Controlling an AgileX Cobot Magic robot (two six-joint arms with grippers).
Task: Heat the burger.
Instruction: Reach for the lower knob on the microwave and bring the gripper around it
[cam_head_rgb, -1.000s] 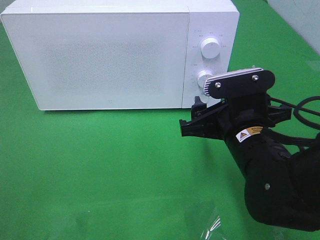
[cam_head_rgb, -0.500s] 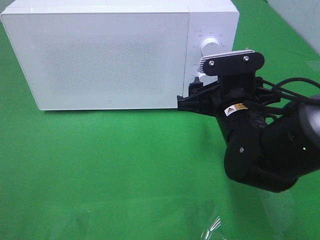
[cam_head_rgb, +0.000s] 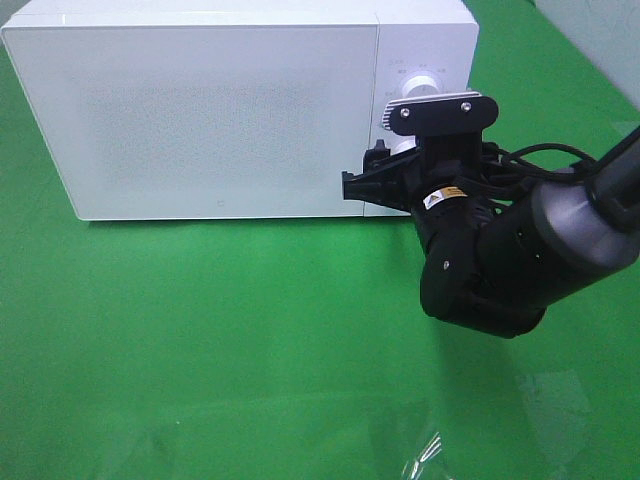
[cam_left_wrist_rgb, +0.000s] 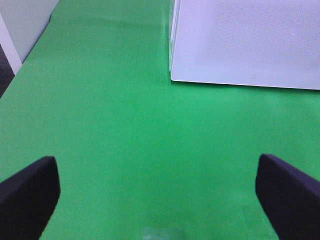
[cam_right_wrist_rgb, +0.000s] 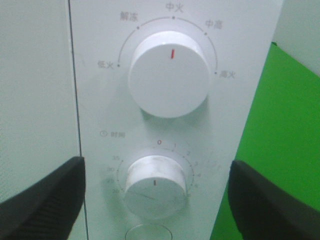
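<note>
A: What can we read on the microwave oven (cam_head_rgb: 425, 40)?

B: Around the upper knob (cam_right_wrist_rgb: 168, 74) we read 低火, 解冻, 中火, 中高, 高火. Its red mark points near 中火. The lower knob (cam_right_wrist_rgb: 155, 187) sits under 时间, ringed by 0 to 5 and 35, 30, 25.

A: And the surfaces?

B: We see a smooth white casing, round scuffed knobs, and a finely dotted door (cam_head_rgb: 200, 110), shut, on green cloth (cam_left_wrist_rgb: 125, 125). A yellow warning sticker (cam_head_rgb: 440, 197) marks the black right arm (cam_head_rgb: 500, 260).

A: Our grippers?

B: The right gripper (cam_right_wrist_rgb: 157, 197) spreads its ribbed black fingers (cam_right_wrist_rgb: 45, 200) wide either side of the lower knob, holding nothing. The left gripper (cam_left_wrist_rgb: 159, 197) gapes over the cloth.

A: The burger?

B: We cannot find it in any view.
</note>
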